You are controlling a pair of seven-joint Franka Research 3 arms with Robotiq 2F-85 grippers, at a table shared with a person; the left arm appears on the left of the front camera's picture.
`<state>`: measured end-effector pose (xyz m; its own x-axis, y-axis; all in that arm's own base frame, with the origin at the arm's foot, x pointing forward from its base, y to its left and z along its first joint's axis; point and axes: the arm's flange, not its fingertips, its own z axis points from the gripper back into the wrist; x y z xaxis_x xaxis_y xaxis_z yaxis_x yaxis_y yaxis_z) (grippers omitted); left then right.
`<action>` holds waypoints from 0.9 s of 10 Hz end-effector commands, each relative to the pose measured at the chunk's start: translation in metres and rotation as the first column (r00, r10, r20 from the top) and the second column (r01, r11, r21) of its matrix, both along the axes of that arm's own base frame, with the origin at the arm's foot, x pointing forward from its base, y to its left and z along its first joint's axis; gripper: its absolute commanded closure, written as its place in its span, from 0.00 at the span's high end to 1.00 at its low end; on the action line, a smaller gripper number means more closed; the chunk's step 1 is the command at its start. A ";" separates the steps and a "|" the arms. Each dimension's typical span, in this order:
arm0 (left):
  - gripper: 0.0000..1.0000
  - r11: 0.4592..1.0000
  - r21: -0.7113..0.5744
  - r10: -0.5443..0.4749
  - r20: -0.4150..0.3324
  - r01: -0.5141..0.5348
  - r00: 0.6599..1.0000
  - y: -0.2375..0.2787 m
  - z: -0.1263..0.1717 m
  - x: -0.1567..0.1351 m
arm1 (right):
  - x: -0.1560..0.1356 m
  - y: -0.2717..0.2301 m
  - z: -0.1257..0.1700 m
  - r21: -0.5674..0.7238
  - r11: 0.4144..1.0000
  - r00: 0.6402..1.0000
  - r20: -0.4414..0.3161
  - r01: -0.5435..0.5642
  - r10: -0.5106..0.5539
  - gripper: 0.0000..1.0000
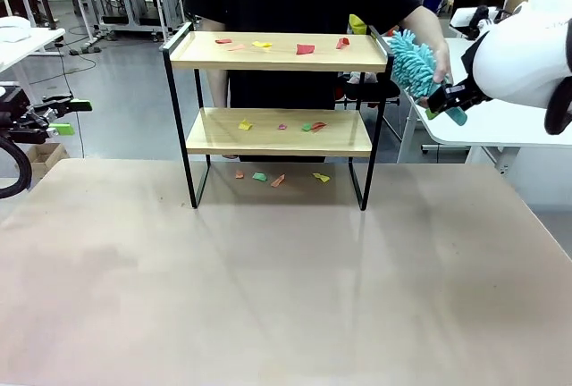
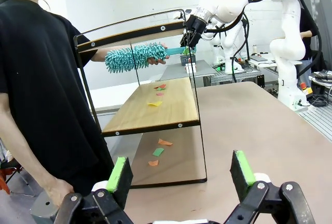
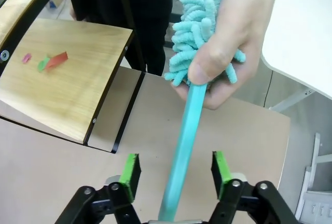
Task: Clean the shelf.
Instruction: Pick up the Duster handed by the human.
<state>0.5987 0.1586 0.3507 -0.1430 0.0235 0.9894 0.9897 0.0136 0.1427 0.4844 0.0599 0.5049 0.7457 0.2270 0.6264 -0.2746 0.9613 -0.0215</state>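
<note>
The shelf [image 1: 277, 62] stood at the far middle of the table [image 1: 286, 297], its two boards running across the front view. It lay to the robot's left of the right gripper [image 1: 444, 100], which hung just beside the top right corner of the frame. That arm was much the nearer. The left gripper [image 1: 67, 116] sat well apart off the table's left edge, its pads [image 2: 120, 175] wide apart and holding nothing. A person's hand [image 3: 238, 53] held out a teal duster [image 1: 413, 62] by the base of its fluffy head. The head pointed up towards the shelf's top rail and the thin handle [image 3: 184, 130] ran straight down between the right gripper's fingers. In the right wrist view those green pads stood apart on either side of the handle, not yet pressing it, so I judged the grip not yet made. Both light wooden boards carried small coloured paper scraps [image 1: 306, 49], red, yellow, pink and green, with more lying on the table under the lower board.
</note>
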 end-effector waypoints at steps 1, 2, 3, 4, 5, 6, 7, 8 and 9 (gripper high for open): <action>1.00 1.000 0.006 -0.005 0.013 0.005 1.000 0.000 0.002 -0.001 | -0.002 0.000 0.005 -0.016 0.999 0.999 0.006 0.051 -0.051 0.00; 1.00 1.000 0.006 -0.005 0.013 0.005 1.000 0.000 0.002 -0.001 | -0.002 0.000 0.005 -0.022 0.998 0.999 0.005 0.054 -0.054 0.00; 1.00 1.000 0.006 -0.005 0.013 0.005 1.000 0.000 0.002 -0.001 | -0.003 0.000 0.006 -0.032 0.998 0.998 0.007 0.060 -0.060 0.00; 1.00 1.000 0.006 -0.005 0.013 0.005 1.000 0.000 0.002 -0.001 | -0.004 0.001 0.010 -0.041 0.996 0.997 0.011 0.073 -0.073 0.03; 1.00 1.000 0.006 -0.005 0.013 0.005 1.000 0.000 0.002 -0.001 | -0.006 0.001 0.012 -0.051 0.996 0.997 0.013 0.078 -0.078 0.00; 1.00 1.000 0.006 -0.005 0.013 0.005 1.000 0.000 0.002 -0.001 | -0.007 0.002 0.012 -0.065 0.995 0.997 0.014 0.079 -0.078 0.00; 1.00 1.000 0.006 -0.005 0.013 0.005 1.000 0.000 0.002 -0.001 | -0.008 0.002 0.013 -0.077 0.994 0.997 0.017 0.083 -0.082 0.00; 1.00 1.000 0.006 -0.005 0.013 0.005 1.000 0.000 0.002 -0.001 | -0.009 0.003 0.014 -0.083 0.993 0.996 0.018 0.087 -0.086 0.00; 1.00 1.000 0.006 -0.005 0.013 0.005 1.000 0.000 0.002 -0.001 | -0.009 0.002 0.014 -0.084 0.993 0.996 0.011 0.085 -0.084 0.00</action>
